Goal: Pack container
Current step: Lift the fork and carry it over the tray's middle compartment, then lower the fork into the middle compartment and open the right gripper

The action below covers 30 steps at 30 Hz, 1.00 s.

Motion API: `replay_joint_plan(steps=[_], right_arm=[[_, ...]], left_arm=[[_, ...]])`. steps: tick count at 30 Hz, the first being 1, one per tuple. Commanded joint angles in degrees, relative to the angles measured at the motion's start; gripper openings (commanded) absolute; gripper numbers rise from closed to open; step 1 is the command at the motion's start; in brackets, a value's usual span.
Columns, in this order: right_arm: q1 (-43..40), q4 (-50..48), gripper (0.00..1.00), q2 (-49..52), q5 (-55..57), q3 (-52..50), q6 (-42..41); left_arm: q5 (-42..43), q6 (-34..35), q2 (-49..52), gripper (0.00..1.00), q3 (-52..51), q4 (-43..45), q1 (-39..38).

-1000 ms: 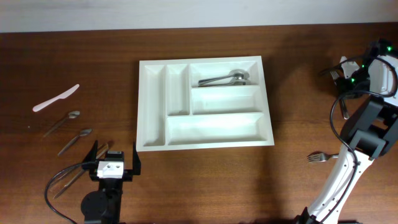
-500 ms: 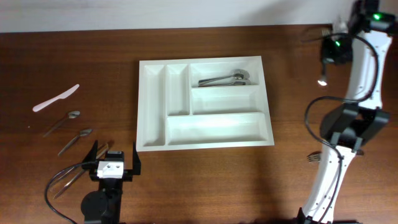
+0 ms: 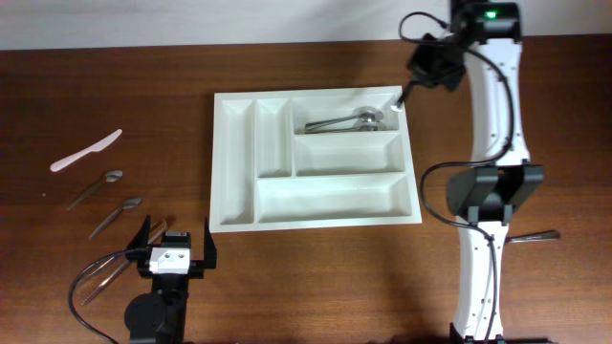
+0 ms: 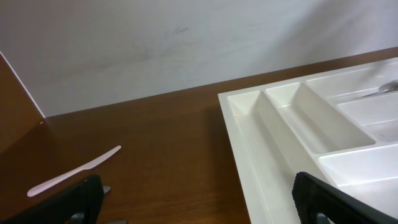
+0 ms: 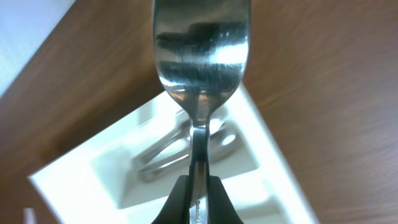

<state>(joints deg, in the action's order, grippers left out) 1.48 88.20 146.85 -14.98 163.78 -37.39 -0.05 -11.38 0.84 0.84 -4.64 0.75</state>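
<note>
The container (image 3: 330,198) is a white compartmented tray in the middle of the table. Its top right compartment holds metal spoons (image 3: 344,120). My right gripper (image 3: 412,86) hangs over the tray's top right corner, shut on the handle of a metal spoon (image 3: 398,105). In the right wrist view the fingers of the gripper (image 5: 198,200) pinch the handle, and the spoon's bowl (image 5: 200,50) hangs above the tray (image 5: 74,180) and its spoons (image 5: 180,149). My left gripper (image 3: 176,235) stands open near the tray's lower left corner, nothing between its fingers (image 4: 68,202).
A white plastic knife (image 3: 86,151) and two metal spoons (image 3: 96,189) (image 3: 115,218) lie on the table at the left. A fork (image 3: 535,235) lies at the right, next to the right arm's base. The left wrist view shows the tray's left rim (image 4: 249,143) and the knife (image 4: 71,171).
My right arm has swung from the table's far right edge leftward to the tray's top right corner, carrying the spoon. The left arm has not moved.
</note>
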Motion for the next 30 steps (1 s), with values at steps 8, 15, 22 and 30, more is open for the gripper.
replay_joint_plan(steps=[8,15,22,30], right_arm=[[10.5,9.1,0.04,-1.8,6.1,1.0,-46.0],[16.2,9.1,0.04,-1.8,8.8,0.7,-57.3],[17.3,9.1,0.03,-1.8,9.8,-2.3,-61.9],[17.0,9.1,0.04,-1.8,11.0,-7.3,-62.0]], left_arm=[[-0.2,-0.7,-0.5,0.99,-0.3,-0.1,-0.2],[-0.2,-0.7,-0.5,0.99,-0.3,-0.1,-0.2],[-0.2,-0.7,-0.5,0.99,-0.3,-0.1,-0.2],[-0.2,-0.7,-0.5,0.99,-0.3,-0.1,-0.2]])
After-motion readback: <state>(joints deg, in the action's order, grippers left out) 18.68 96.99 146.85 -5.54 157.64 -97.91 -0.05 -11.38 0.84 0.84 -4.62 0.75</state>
